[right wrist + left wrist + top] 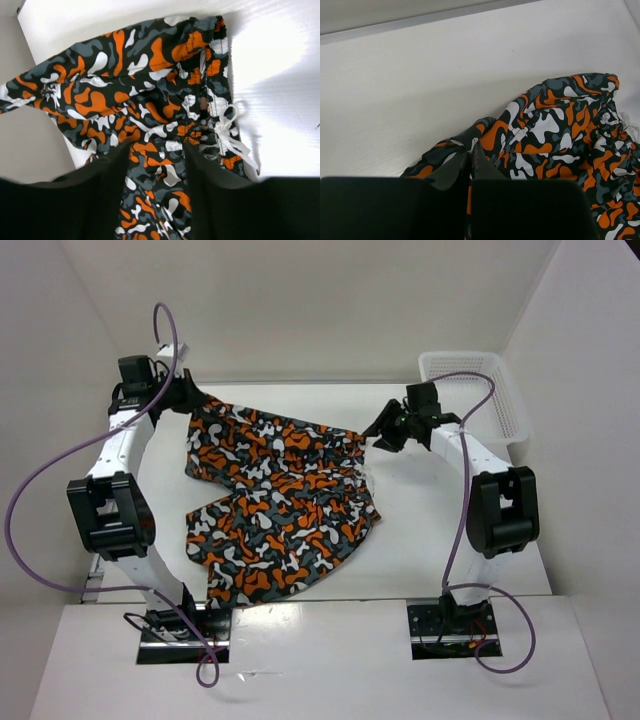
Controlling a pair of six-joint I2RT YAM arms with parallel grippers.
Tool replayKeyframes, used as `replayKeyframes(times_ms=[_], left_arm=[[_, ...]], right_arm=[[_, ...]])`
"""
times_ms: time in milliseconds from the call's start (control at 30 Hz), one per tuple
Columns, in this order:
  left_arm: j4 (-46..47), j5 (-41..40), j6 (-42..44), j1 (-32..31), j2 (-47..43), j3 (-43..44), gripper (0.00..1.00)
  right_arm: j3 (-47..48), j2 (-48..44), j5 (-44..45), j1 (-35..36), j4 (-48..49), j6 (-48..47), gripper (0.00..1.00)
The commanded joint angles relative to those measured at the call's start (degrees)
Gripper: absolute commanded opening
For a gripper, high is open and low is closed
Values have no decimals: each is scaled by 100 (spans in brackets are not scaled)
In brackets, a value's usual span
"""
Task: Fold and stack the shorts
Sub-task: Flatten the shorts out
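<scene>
Only the left gripper clamps the shorts; uneven pull may free an edge and skew the fold.

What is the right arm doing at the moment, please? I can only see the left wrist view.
Observer: The right gripper is part open near the shorts at their right end.
Operator: Thank you. Is the fabric all off the table?
Observer: No; only the far edge is stretched across to the left gripper, and the rest lies on the table.
Operator: And where is the basket?
Observer: The white basket stands at the far right corner, apart from the shorts.
</scene>
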Motion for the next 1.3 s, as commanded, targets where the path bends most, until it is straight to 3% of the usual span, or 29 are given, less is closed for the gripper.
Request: replayKeyframes(times_ms=[0, 33, 100, 167, 267, 700, 1100, 1267], left_arm=[[328, 35, 99, 36, -84, 16, 0], [397, 35, 99, 36, -84, -37, 0], [398, 35, 99, -17, -84, -117, 0], [398, 35, 99, -17, -84, -170, 0], [450, 87, 99, -17, -84, -222, 0], [398, 140, 99, -17, -364, -231, 0], [398, 193, 99, -17, -470, -284, 0], [398, 193, 99, -123, -470, -284, 0]], right_arm=[[-9, -210, 353, 156, 446, -88, 48], [-88, -210, 302, 156, 525, -88, 37], [-89, -61, 196, 218, 579, 26, 37], [-89, 115, -41, 218, 859, 149, 50], [-27, 615, -269, 218, 1097, 439, 57], [878, 2066, -771, -28, 1669, 1020, 57], [2398, 2840, -139, 85, 721, 186, 52], [2820, 3051, 64, 200, 474, -140, 40]])
